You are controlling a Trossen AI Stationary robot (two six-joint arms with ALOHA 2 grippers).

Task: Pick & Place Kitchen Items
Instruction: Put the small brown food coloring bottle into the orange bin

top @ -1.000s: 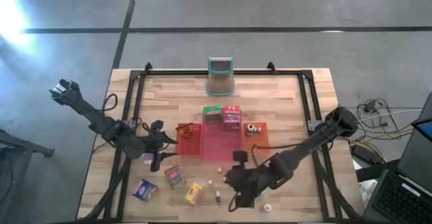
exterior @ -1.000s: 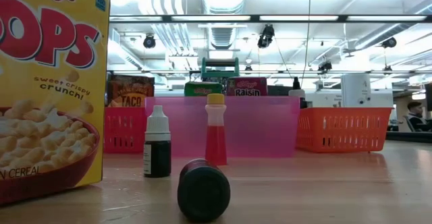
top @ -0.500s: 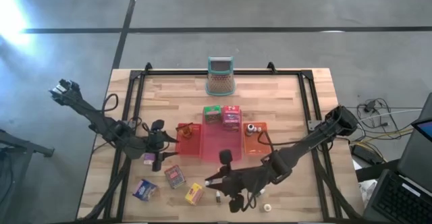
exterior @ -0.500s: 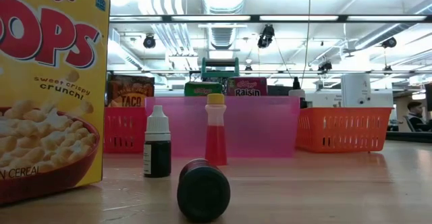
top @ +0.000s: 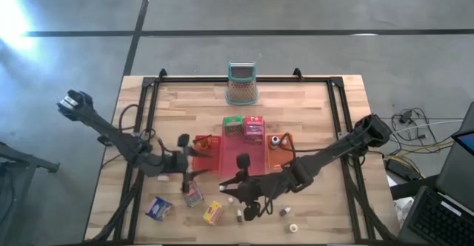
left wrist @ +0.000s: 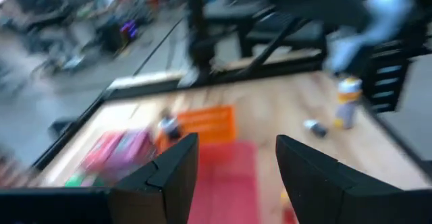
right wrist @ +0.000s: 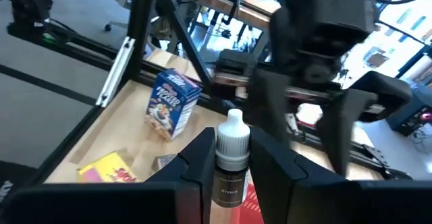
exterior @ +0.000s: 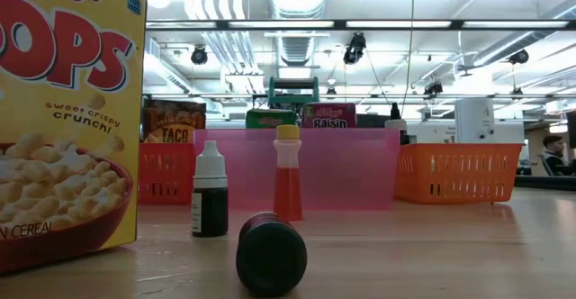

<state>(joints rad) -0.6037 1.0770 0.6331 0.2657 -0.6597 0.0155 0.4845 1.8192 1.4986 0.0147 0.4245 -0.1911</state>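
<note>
**Gripping a dropper bottle above the front of the table**

Holding a small dropper bottle (right wrist: 231, 162) upright between its two fingers, the right gripper (top: 238, 195) sits over the front middle of the table (top: 311, 105), just ahead of the pink tray (top: 238, 155). The bottle has a white cap and a dark label; the fingers (right wrist: 196, 163) clamp its body on both sides.

Left gripper (top: 194, 161) is at the left end of the trays, by the red tray (top: 209, 144). Its fingers (left wrist: 172, 173) stand apart with nothing between them.

Kitchen items observed:
- On the table's front left: blue box (top: 158, 208), red box (top: 192, 194), yellow box (top: 212, 213).
- In the back end of the pink tray: green box (top: 233, 124) and pink box (top: 254, 128), side by side.
- In the orange tray (top: 280, 155): two small capped jars (top: 278, 141).
- Front right: a small bottle (top: 284, 212) and a pale cap-like item (top: 293, 228), apart from each other.

Low view shows a black-bodied dropper (exterior: 210, 191) and a red bottle (exterior: 288, 174) standing upright near each other, with a dark jar (exterior: 271, 253) lying on its side in front of them.

Mesh holder (top: 241, 85) stands at the far middle edge.
</note>
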